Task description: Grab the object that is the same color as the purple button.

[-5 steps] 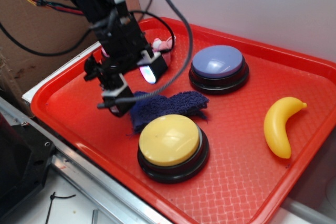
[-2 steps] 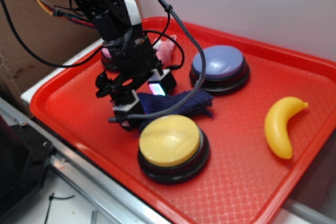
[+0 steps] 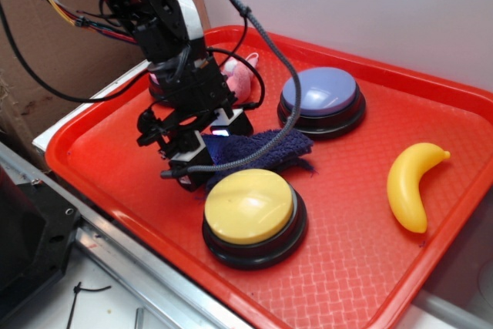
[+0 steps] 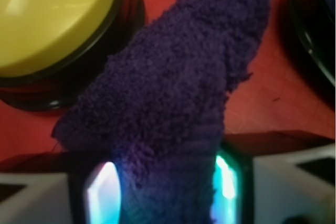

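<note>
The dark purple-blue terry rag [image 3: 266,148] lies on the red tray [image 3: 354,260] between the yellow button and the purple button [image 3: 320,90], which has a lavender-blue dome on a black base. My gripper [image 3: 209,144] is down on the rag's left end. In the wrist view the rag [image 4: 178,77] fills the gap of the gripper [image 4: 165,187], bunched between both lit fingers [image 4: 102,192]. The jaws are closed on it. The rag still rests on the tray.
A yellow-topped button [image 3: 248,206] sits just in front of the rag, close to my gripper. A pink plush toy [image 3: 239,75] is behind the arm. A yellow banana [image 3: 408,182] lies at the right. The tray has a raised rim [image 3: 92,182].
My gripper has come down from above the rag's left end onto the tray level and now has the rag between its fingers. The rag has bunched slightly.
</note>
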Robot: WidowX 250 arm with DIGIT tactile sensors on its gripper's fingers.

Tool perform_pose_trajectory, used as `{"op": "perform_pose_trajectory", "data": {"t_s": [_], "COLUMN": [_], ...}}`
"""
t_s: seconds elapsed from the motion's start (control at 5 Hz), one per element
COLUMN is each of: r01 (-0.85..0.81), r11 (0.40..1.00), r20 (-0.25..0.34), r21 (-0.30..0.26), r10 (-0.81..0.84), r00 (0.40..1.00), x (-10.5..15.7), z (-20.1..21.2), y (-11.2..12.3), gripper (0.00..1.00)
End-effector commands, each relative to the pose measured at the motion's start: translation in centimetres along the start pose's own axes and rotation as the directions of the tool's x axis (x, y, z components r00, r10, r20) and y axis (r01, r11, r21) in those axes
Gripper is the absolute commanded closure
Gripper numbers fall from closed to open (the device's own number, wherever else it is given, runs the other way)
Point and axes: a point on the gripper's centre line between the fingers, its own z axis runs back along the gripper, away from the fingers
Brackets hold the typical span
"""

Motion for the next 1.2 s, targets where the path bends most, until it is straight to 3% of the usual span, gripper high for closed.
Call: {"op": "perform_pose_trajectory", "data": {"t_s": [0.0, 0.2, 0.4, 0.6, 0.8, 1.0], "r01": [-0.031, -0.148, -0.367, -0.589, -0.792, -0.913], "r11": [0.999, 0.987, 0.926, 0.801, 0.610, 0.390], "r20": [-0.013, -0.047, -0.045, -0.055, -0.023, -0.087], "r21": [0.034, 0.069, 0.085, 0.105, 0.017, 0.121], "r10": [0.032, 0.152, 0.372, 0.596, 0.792, 0.920], "r00": [0.999, 0.987, 0.927, 0.801, 0.610, 0.382], "x": [0.1, 0.1, 0.3, 0.8, 1.5, 2.3], "z": [0.7, 1.6, 4.7, 7.7, 11.1, 14.3], "y": [-0.2, -0.3, -0.1, 0.0, 0.1, 0.5], "gripper": [1.00, 1.00, 1.00, 1.00, 1.00, 1.00]}}
